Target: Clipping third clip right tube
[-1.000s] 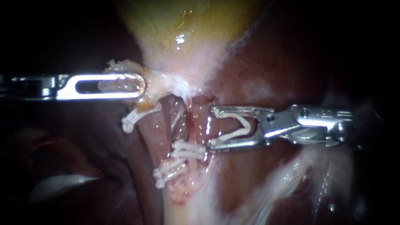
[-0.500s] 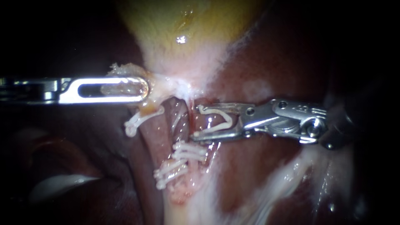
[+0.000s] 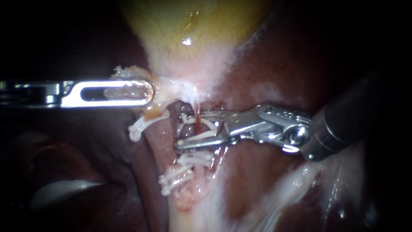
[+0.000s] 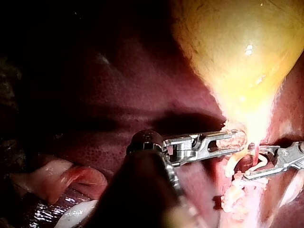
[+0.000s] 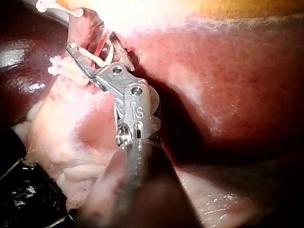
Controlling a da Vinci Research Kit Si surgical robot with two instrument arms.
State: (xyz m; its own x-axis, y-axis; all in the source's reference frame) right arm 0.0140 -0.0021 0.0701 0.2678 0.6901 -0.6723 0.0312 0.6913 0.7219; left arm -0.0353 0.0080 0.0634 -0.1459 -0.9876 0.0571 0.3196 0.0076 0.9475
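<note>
Astride the right tube (image 3: 198,121), above 2 clips (image 3: 189,160), the right tool (image 3: 180,131) holds an open clip (image 3: 202,135) — left tool (image 3: 145,91) grips gallbladder (image 3: 171,25)

A surgical setting: liver (image 3: 274,64) and yellow gallbladder (image 3: 193,25), left instrument (image 3: 148,91) gripping the gallbladder, right instrument (image 3: 179,131) whose jaws carry a white clip (image 3: 201,136).

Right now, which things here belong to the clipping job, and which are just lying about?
In the job: right instrument, loaded clip, right tube, left instrument holding tissue.
Just there: placed clips, liver, gallbladder.
</note>
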